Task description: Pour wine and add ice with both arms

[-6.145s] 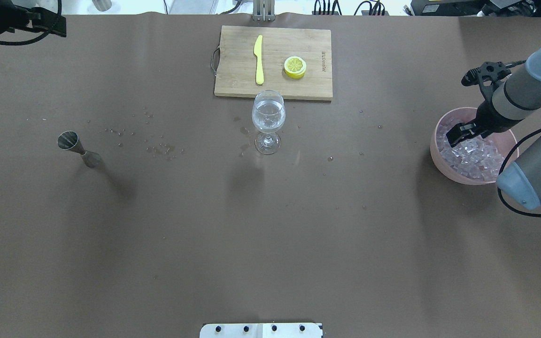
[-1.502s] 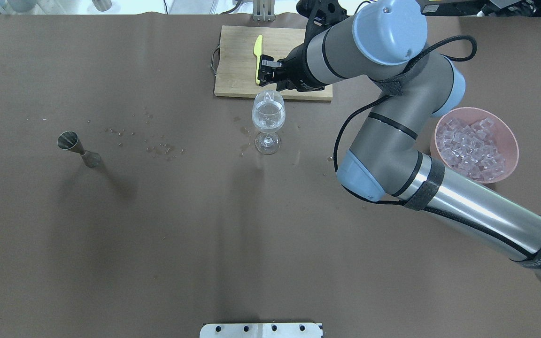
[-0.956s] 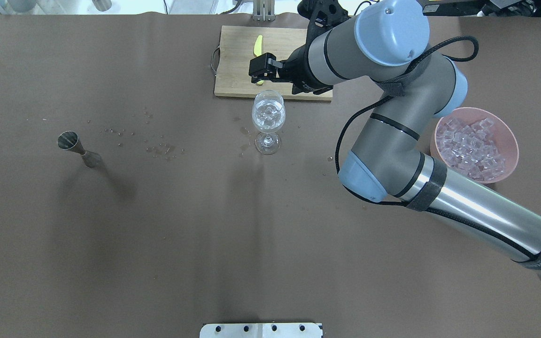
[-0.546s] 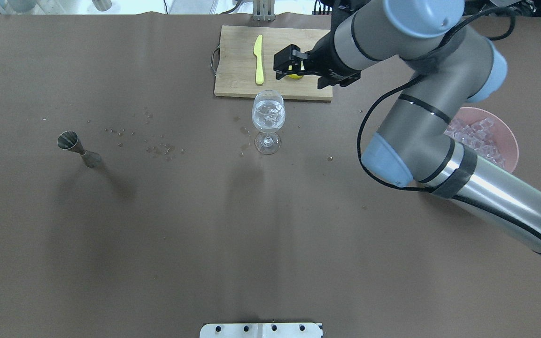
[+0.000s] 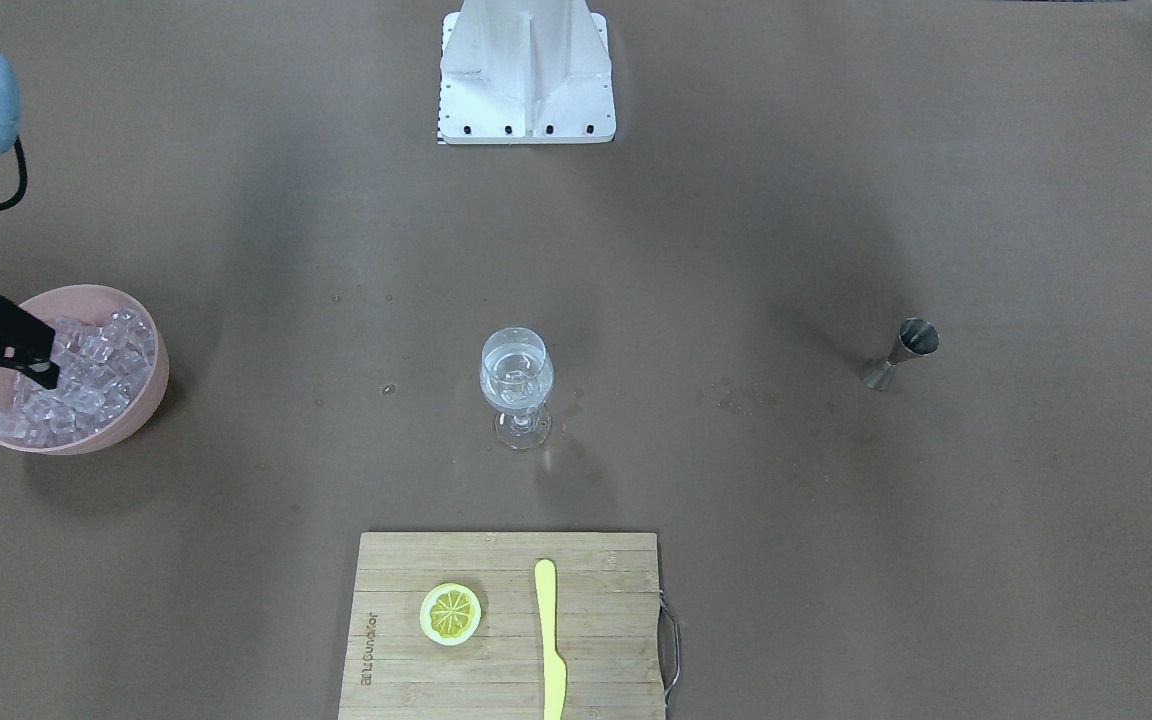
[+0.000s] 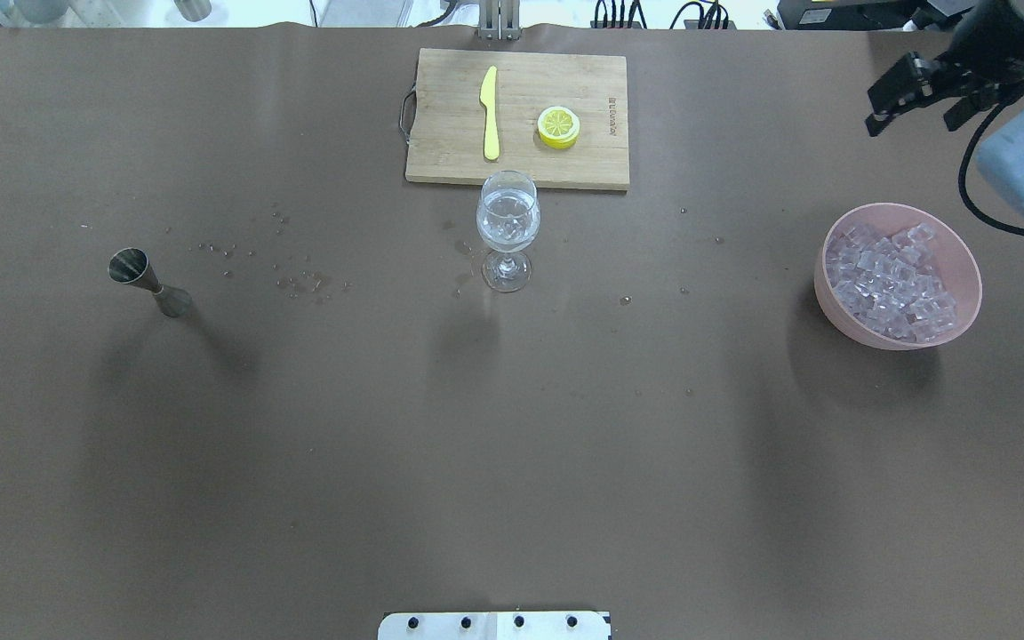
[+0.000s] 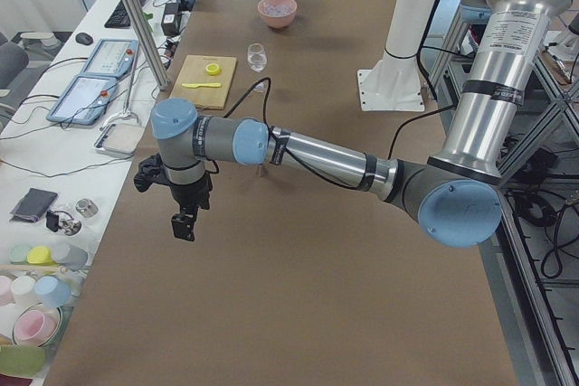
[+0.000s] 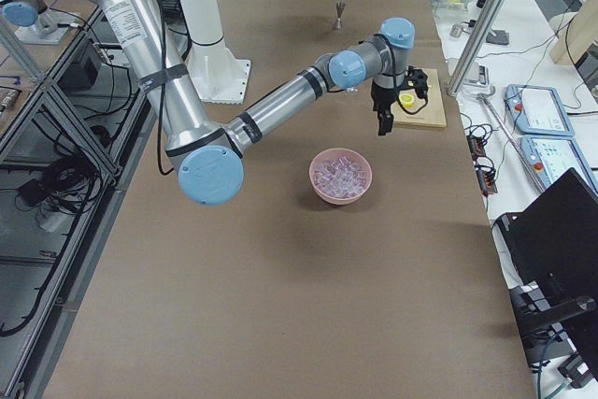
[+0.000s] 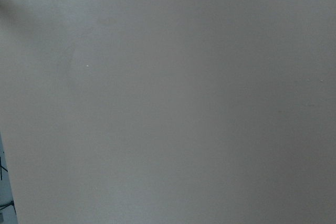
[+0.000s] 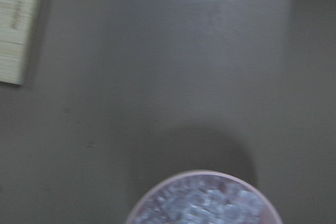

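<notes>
A stemmed glass (image 6: 508, 222) stands mid-table holding the clear wine and an ice cube; it also shows in the front view (image 5: 516, 383). Many more ice cubes (image 6: 892, 280) fill the pink bowl (image 6: 839, 318) at the right. My right gripper (image 6: 914, 111) hangs open and empty, high above the table just beyond the bowl. In the front view the right gripper (image 5: 8, 345) overlaps the bowl (image 5: 154, 398). My left gripper (image 7: 184, 223) shows only in the exterior left view, over bare table at the far left end. It is open.
A steel jigger (image 6: 145, 281) stands at the left, with spilled droplets (image 6: 303, 283) between it and the glass. Behind the glass lies a wooden cutting board (image 6: 450, 156) with a yellow knife (image 6: 490, 111) and a lemon slice (image 6: 558, 126).
The right gripper carried an ice cube to the glass, opened and dropped it in. The arm has since swung right, away from the glass and cutting board, to beyond the bowl.
</notes>
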